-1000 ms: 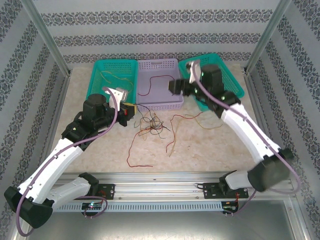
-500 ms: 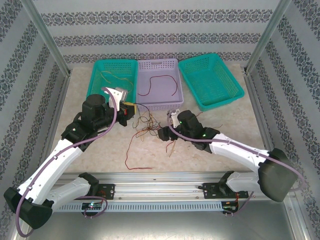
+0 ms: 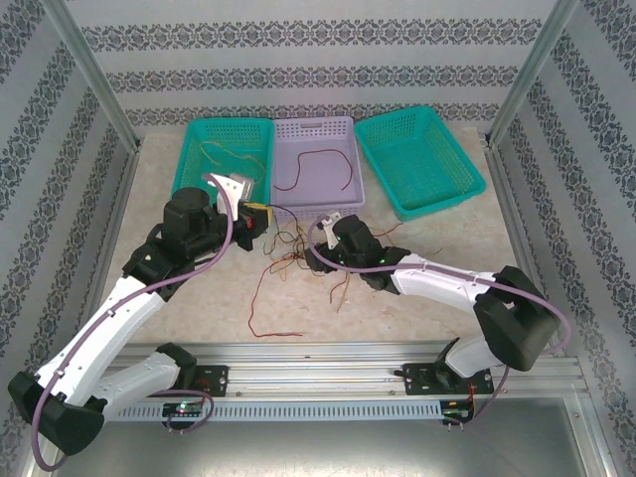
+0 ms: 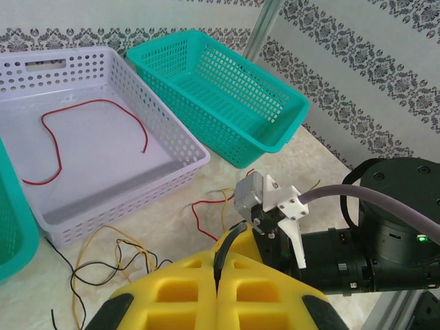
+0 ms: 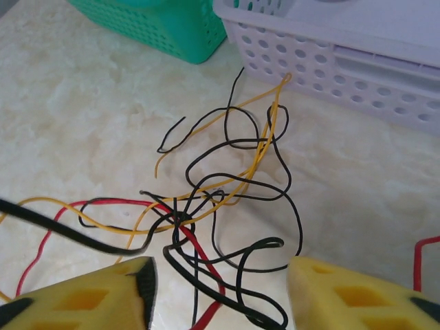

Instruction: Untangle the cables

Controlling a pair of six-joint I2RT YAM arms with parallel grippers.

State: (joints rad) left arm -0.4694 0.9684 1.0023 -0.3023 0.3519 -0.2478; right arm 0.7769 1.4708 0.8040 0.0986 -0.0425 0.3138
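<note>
The cables (image 3: 295,248) lie in a tangle of thin yellow, red and black wires on the table in front of the purple basket (image 3: 318,209). My right gripper (image 3: 313,256) is low over this tangle (image 5: 206,199). It is open, its yellow fingers (image 5: 103,295) standing either side of black and red loops without pinching them. My left gripper (image 3: 253,221) sits just left of the tangle, with its yellow fingers (image 4: 172,295) pressed shut. I can make out a black wire between them. One red cable (image 3: 320,159) lies alone in the purple basket, and a yellow one (image 3: 224,154) in the left teal basket (image 3: 184,164).
An empty teal basket (image 3: 443,202) stands at the back right. A long red wire (image 3: 260,298) trails from the tangle toward the near rail. The right arm's wrist (image 4: 385,240) is close beside my left fingers. Metal frame posts flank the table.
The right arm swung from over the right teal basket down to the tangle, and its jaws narrowed. The left arm stayed still.
</note>
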